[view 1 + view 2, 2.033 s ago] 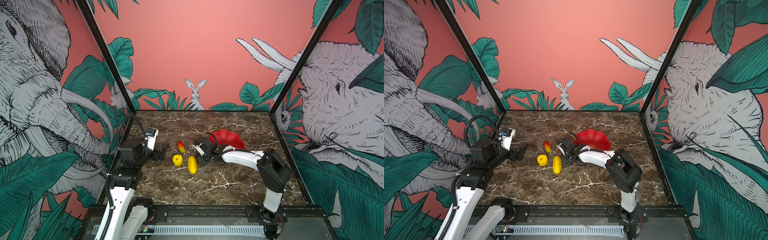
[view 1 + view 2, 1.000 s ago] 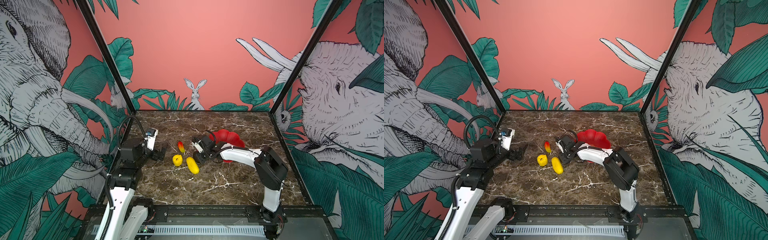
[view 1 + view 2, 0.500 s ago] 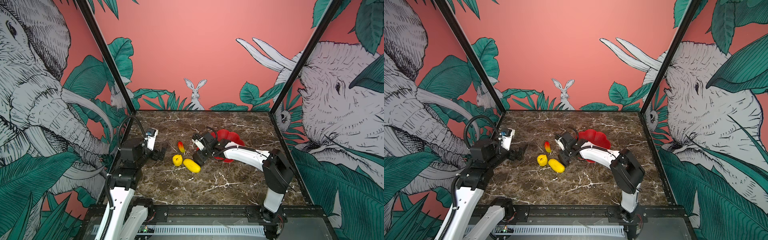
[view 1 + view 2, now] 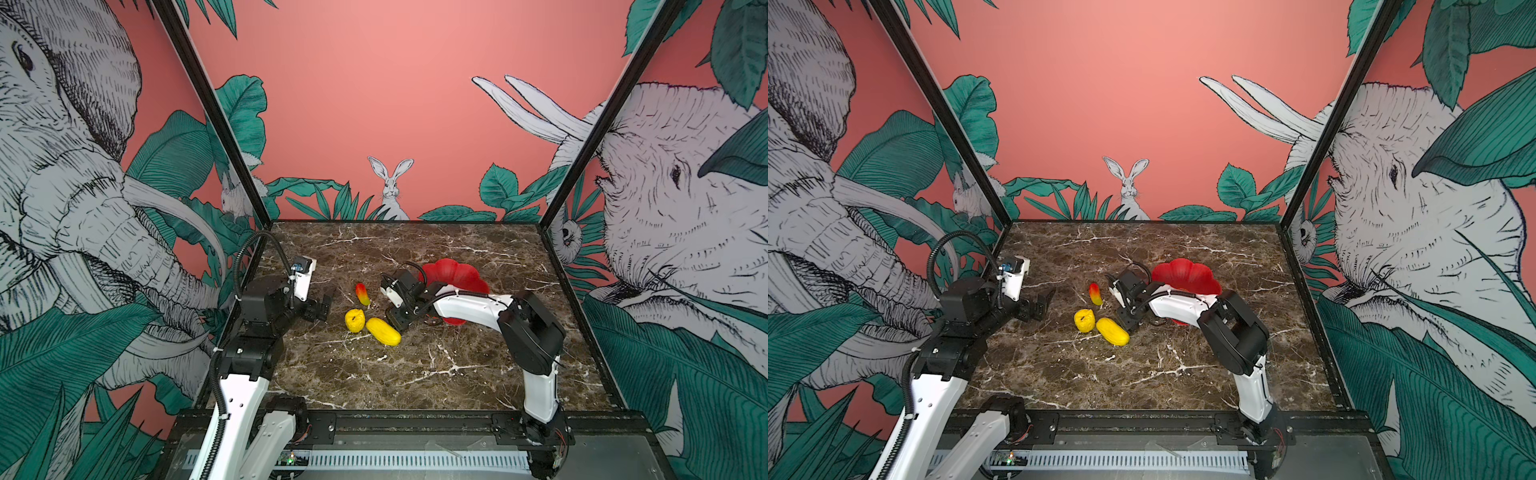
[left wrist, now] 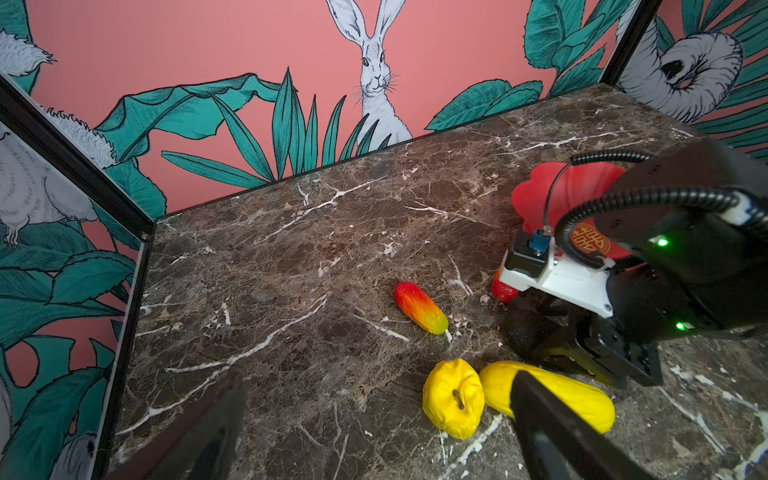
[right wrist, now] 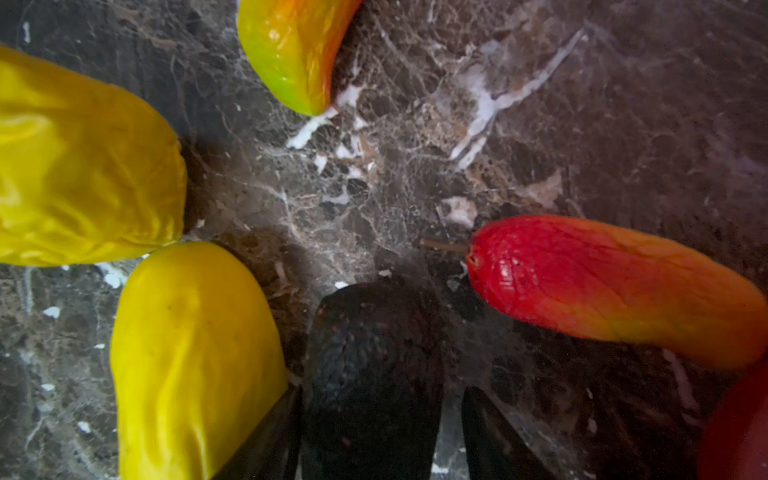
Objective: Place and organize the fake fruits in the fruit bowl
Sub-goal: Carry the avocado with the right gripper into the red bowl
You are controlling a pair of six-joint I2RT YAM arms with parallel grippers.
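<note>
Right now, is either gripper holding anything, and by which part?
Nothing is held. The right gripper stands open astride the black oval fruit on the table, a gap showing beside one finger. The left gripper is open and empty.

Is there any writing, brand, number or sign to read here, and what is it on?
No words, brands or numbers are readable anywhere.
One sign: a gold round emblem at the centre of the glossy red flower-shaped bowl, a Chinese-style character, partly behind a black cable, too unclear to read.
</note>
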